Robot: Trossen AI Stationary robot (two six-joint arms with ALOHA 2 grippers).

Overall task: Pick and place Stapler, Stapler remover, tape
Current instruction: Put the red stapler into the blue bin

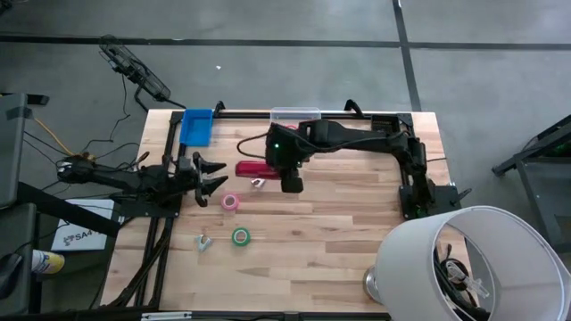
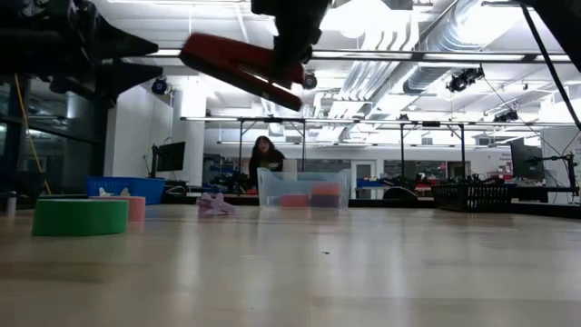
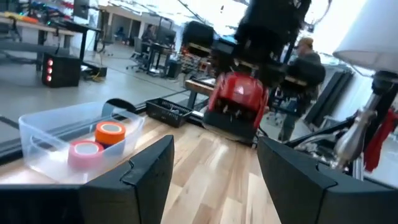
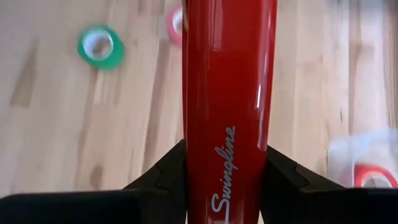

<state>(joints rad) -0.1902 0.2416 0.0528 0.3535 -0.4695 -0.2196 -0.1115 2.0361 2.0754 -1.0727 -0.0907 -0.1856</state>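
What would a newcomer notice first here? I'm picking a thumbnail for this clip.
First, the long glossy red stapler, clamped in the right gripper and lifted clear above the middle of the wooden table. Next, the green tape roll and the pink tape roll lying on the table, near the waiting left gripper.

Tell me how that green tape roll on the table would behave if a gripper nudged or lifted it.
The green tape roll lies flat on its side on the table, so a nudge would likely slide it, not roll it. It looks small and hollow-cored, probably light. Its rounded wall may slip unless gripped across the ring.
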